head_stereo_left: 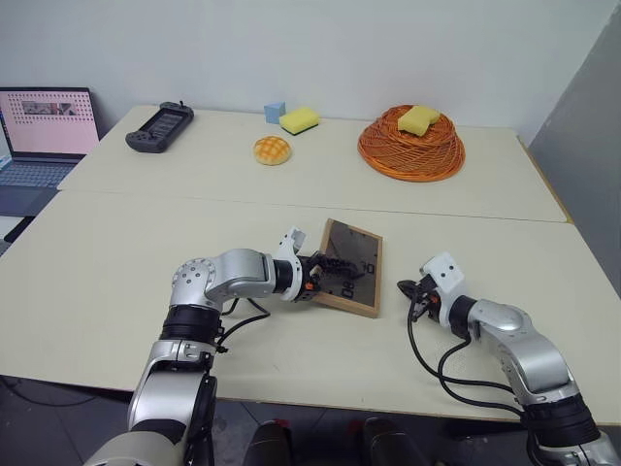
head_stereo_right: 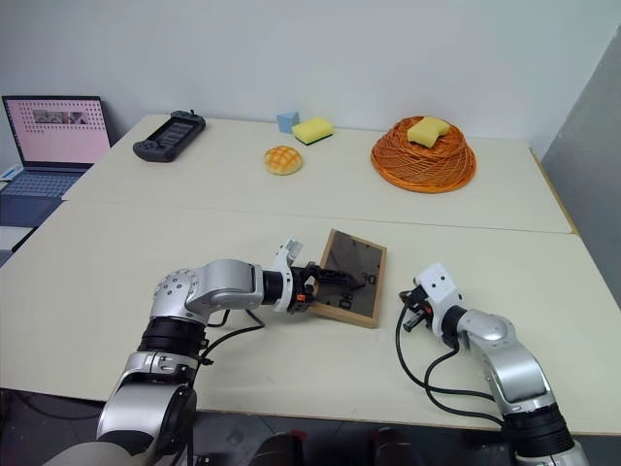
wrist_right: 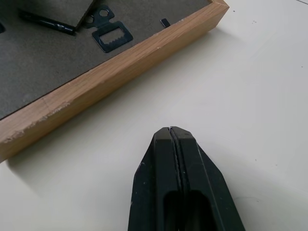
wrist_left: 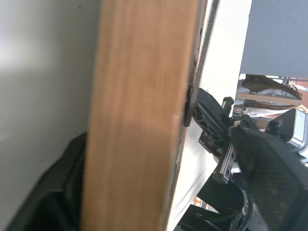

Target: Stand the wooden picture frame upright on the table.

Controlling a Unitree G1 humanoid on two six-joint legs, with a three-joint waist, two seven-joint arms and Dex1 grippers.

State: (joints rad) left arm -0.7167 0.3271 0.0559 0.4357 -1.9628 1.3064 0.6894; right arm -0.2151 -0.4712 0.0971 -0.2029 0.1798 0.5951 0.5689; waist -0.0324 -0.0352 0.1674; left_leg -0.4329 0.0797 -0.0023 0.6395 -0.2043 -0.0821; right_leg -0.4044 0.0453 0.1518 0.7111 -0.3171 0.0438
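left tool (head_stereo_left: 320,275) closing on wooden picture frame (head_stereo_left: 351,267) edge | right tool (wrist_right: 174,132) clenched, empty

I see bare tabletop (head_stereo_left: 116,252) around my right gripper (head_stereo_left: 411,288); only the wooden picture frame (head_stereo_left: 351,266) blocks its left.

1. Both arms have silver-grey rounded shells with black joint rings between the segments.
2. Each wrist carries a white block-shaped housing.
3. The left gripper (head_stereo_left: 325,272) and right gripper (head_stereo_left: 406,287) are black; the right fingers (wrist_right: 175,187) are smooth and taper to a tip.
4. Loose black cables loop under each forearm.
5. The left fingers (wrist_left: 274,178) have a textured black surface.
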